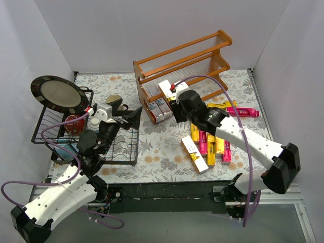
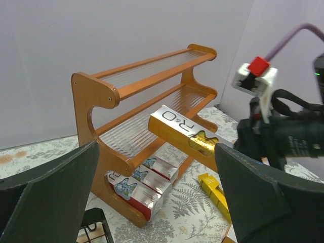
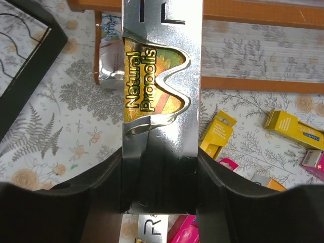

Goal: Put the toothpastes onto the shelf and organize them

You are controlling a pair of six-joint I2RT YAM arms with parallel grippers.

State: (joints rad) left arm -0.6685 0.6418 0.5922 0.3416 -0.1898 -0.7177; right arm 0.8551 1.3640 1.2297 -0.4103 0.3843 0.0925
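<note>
Left to right:

- Dish rack (image 1: 86,139): black wire, at the left of the counter (image 1: 152,149), with a dark plate (image 1: 58,93) propped at its far end.
- My left pincer (image 1: 134,116): released, fingers (image 2: 50,197) spread wide and grasping nothing. It hangs over the rack's right edge and faces the shelf.
- Shelf (image 1: 182,63): orange-brown, three stepped tiers, at the far middle of the counter.
- Three silver cartons (image 1: 159,109): side by side on the bottom tier, at its left end.
- My right pincer (image 3: 159,195): clenched on a silver-and-gold carton (image 3: 159,76) printed "Natural Propolis". The carton is tilted in front of the shelf's left part, above the three silver cartons.
- Loose cartons (image 1: 210,144): yellow, magenta and white, clustered on the counter near the shelf's right.
- Magenta carton (image 1: 246,112): lies next to a yellow one at the far right.
</note>
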